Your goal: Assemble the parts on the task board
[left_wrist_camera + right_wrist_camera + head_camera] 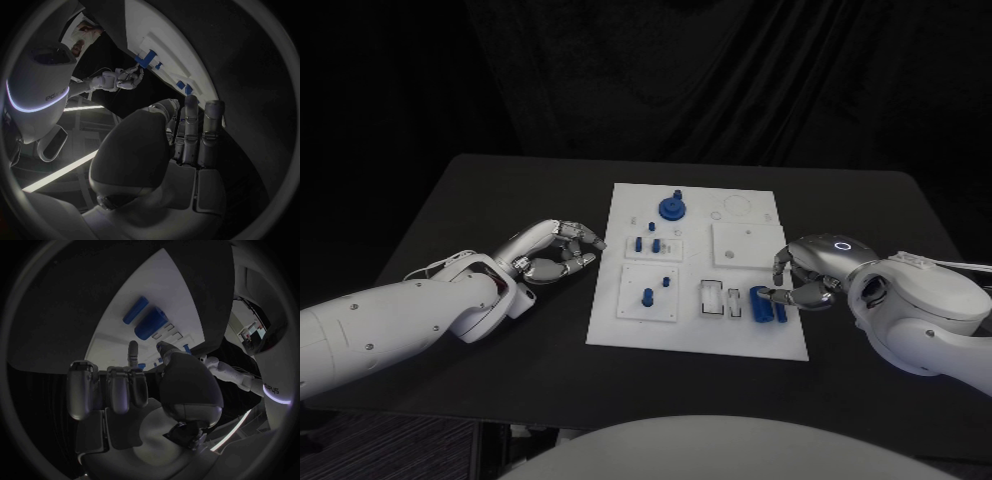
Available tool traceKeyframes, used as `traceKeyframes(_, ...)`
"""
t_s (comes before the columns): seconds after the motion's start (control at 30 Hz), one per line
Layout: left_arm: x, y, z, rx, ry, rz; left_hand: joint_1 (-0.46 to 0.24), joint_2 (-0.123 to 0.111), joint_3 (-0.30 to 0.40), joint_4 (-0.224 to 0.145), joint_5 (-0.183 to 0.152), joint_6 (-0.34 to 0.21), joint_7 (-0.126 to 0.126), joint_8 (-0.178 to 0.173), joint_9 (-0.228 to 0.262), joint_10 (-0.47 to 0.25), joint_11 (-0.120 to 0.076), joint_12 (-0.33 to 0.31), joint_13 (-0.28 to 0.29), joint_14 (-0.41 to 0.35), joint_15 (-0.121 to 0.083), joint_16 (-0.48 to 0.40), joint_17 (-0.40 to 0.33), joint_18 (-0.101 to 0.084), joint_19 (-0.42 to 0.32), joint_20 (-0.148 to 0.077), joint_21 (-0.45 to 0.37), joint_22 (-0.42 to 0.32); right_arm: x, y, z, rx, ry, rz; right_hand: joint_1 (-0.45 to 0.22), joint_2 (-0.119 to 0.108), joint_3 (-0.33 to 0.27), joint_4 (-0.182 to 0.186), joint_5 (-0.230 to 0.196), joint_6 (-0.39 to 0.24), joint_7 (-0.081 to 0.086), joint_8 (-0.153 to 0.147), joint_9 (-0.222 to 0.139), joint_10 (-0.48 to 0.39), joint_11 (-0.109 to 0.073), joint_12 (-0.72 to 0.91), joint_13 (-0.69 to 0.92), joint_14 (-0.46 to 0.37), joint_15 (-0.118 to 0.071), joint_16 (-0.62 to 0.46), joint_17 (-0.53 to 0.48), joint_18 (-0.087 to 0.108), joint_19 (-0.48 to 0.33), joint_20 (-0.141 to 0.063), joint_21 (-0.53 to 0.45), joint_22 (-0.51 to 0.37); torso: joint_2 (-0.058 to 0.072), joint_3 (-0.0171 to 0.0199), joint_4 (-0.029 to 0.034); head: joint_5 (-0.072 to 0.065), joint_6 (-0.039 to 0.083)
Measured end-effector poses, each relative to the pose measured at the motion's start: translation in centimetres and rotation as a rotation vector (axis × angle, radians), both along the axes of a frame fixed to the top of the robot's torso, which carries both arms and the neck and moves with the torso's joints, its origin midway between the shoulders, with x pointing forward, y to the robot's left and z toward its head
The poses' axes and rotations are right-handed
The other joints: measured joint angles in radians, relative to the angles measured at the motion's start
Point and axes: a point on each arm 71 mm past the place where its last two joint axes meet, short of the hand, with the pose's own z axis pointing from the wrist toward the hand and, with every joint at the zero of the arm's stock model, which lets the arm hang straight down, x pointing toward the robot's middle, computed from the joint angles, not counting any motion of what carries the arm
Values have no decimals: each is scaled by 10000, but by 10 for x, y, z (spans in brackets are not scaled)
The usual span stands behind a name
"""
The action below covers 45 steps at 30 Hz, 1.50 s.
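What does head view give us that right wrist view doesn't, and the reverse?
Head view alone: the whole white task board laid out, with the blue round part near its far end, small blue pegs in the plates on its left side, and the left hand curled beside the board's left edge.
Right wrist view alone: the right hand's curled fingers from behind, near the board edge, holding nothing.
Both: the board, the right hand, and two blue cylinders lying side by side.

Black table [488,200]; white task board [747,335] lies centred.
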Motion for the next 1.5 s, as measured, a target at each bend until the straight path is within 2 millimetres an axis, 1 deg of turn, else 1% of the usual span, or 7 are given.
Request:
traceKeyframes(0.23, 0, 0, -1, 3, 14, 1, 0, 0, 0, 0, 0, 0, 0, 0, 0, 0, 0, 0, 0, 0, 0, 0, 0, 0, 0, 0, 0, 0, 1, 4, -5, -325, 50, 41, -97, -8, -25, 13, 0, 0, 0, 191, 205, -1, 0, 0, -1, 0, 0, 0, -1, 1, 0, 0, 84, 0, 1, 1, 4, -32, 0)
traceKeyframes(0.4, -1, 0, -2, 5, 42, 0, 0, 0, 0, 0, 0, 0, 0, 0, 0, 0, 0, 0, 1, 0, 0, 0, 0, 1, 1, 0, 0, 0, 2, 7, -7, -516, 14, 124, -136, -48, -49, -10, 40, 107, -108, 386, 437, -2, 0, 0, -1, 0, 0, 0, -1, 2, 0, 0, 151, 5, 12, 6, 8, 2, 0)
traceKeyframes(0.77, -1, 0, -2, 0, 70, -15, 0, 0, 29, -29, 0, 0, 0, 0, 1, 0, 0, 0, 1, 0, 0, 0, 0, 1, 1, 0, 0, 0, -1, 10, -20, -818, 251, 208, -226, 44, -48, -10, 40, 236, -160, 531, 644, -4, -1, -1, -2, -1, 1, 0, -2, 3, 0, 0, 202, 7, 16, 15, -4, -24, 0)
traceKeyframes(0.9, -2, 0, -3, -4, 82, -23, 0, 0, 29, -29, 0, 0, 0, 0, 1, 0, 0, 0, 1, 0, 0, 0, 0, 0, 1, 0, 0, 0, -1, 10, -25, -867, 343, 224, -237, 54, -48, -10, 40, 309, -160, 531, 683, -5, -1, -1, -2, 0, 1, 0, -2, 4, 35, -35, 202, 6, 18, 23, -5, -10, 0)
traceKeyframes(1.1, -3, -1, -4, -9, 127, -30, 0, 0, 29, -29, 0, 0, 0, 0, 1, 31, 30, 0, -9, 0, 0, 0, 0, 0, 1, 0, 0, 0, 0, 14, -30, -883, 371, 276, -410, 227, -48, -10, 40, 345, -196, 531, 726, 30, -39, 0, -3, 8, -61, 0, -2, 5, 35, -35, 242, 6, 17, 23, -9, -32, 0)
traceKeyframes(1.37, -4, -2, -5, -21, 198, -58, 0, 0, 28, -28, 0, 0, 0, 0, -9, 34, 33, 0, -8, 0, 0, 0, 0, 1, -35, 37, 0, 0, 3, 17, -35, -908, 379, 320, -449, 265, 123, -40, 39, 380, -231, 531, 764, 30, -39, -1, -4, 9, -61, 0, -3, 5, 35, -35, 287, 5, -3, 19, -15, -47, 0)
traceKeyframes(1.5, -4, -2, -5, -17, 222, -56, 0, 0, 28, -28, 0, 0, 0, 0, -9, 34, 33, 0, -8, 0, 0, 0, 0, 0, -35, 37, 0, 0, 4, 19, -36, -915, 382, 346, -326, 345, 246, -47, 39, 441, -220, 441, 769, 30, -39, -1, -4, 9, -61, 0, -3, 6, -2, -72, 325, 5, -7, 22, -18, -47, 0)
